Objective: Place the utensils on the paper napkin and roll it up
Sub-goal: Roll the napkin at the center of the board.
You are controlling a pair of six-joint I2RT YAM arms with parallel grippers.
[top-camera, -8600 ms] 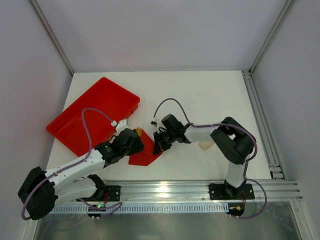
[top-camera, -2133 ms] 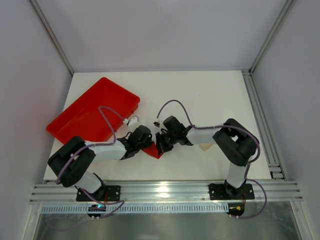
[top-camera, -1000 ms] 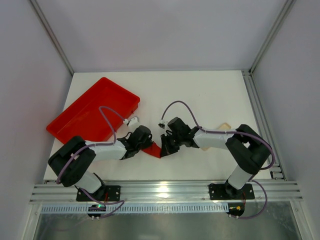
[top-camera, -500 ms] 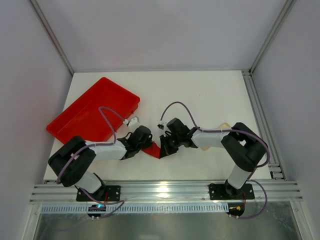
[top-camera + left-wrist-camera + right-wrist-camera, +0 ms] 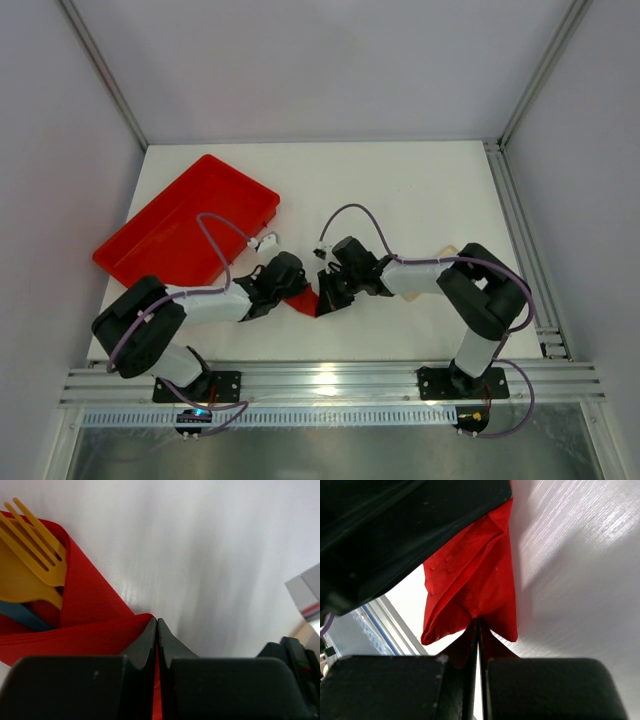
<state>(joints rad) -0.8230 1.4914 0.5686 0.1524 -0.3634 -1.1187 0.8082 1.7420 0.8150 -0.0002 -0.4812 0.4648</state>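
Item 1: paper napkin [image 5: 304,298], red, thin matte paper w/ soft creases, folded to a wedge. It lies on the table [image 5: 420,190], lower centre of overhead view, between the two claws. Item 2: utensils, 3 pcs seen. Yellow fork [image 5: 27,580] is smooth w/ slim tines and lies over another, broad yellow piece. Blue piece [image 5: 20,616] is a flat strip, mostly covered, type unclear. All are tucked in the napkin's folds, upper left of left wrist view, w/ tines poking past the red edge. Left gripper [image 5: 157,626]: black matte fingers, tapered tips pressed together w/ a sliver of red paper pinched betw. them, so clenched on the napkin edge. Right gripper [image 5: 478,626]: same black tapered fingers, clamped on a crumpled, puffed corner of the napkin, which bunches as a pleated pouch above the tips. Tray [image 5: 215,165]: rigid red plastic, rectangular, raised rim; upper left of overhead view, apart from napkin. Table: white, smooth, faint streaky sheen. Pale tan obj. [image 5: 447,251], right of centre, part hidden by right arm; kind can't tell.
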